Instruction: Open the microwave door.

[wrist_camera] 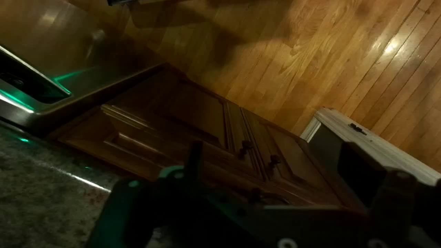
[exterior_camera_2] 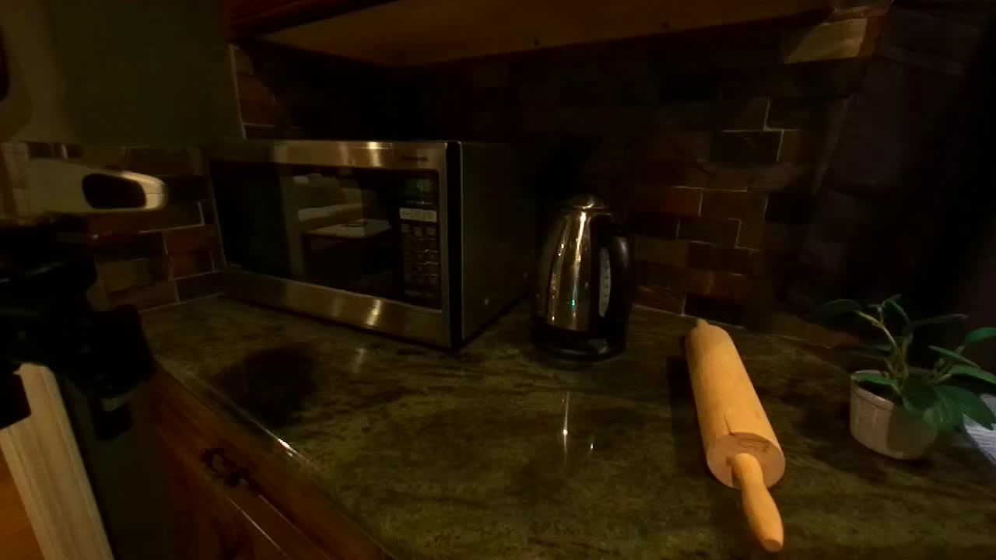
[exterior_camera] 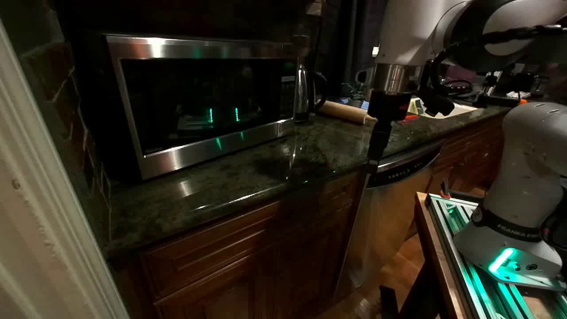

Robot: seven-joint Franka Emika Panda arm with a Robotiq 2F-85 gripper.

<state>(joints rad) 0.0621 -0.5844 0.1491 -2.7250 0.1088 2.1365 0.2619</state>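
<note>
Pincer [wrist_camera: 274, 155] fingers stand well apart in the wrist view, with nothing held between them; the wooden cabinet doors [wrist_camera: 201, 110] show through the gap. Taking each picture as a dial, the counter [wrist_camera: 41, 193] lies toward eight o'clock and the floor [wrist_camera: 310, 51] spreads from twelve to two.

In an exterior view, the pincer points to six o'clock near the counter's front edge, by the dishwasher [exterior_camera: 385, 221]. The microwave door [exterior_camera: 190, 97] lies between nine and ten o'clock from it, well apart, and looks closed: no gap shows along its border.

In an exterior view, the keypad [exterior_camera_2: 420, 257] sits toward three o'clock on the microwave [exterior_camera_2: 498, 233], and the kettle [exterior_camera_2: 572, 264] stands near that end. The pincer is a dark shape near nine o'clock, too dim to read; the door is at about two o'clock from it, closed here too. Judging from this, no part of the opening is done: approaching, catching the door's edge and swinging it out all remain.
</note>
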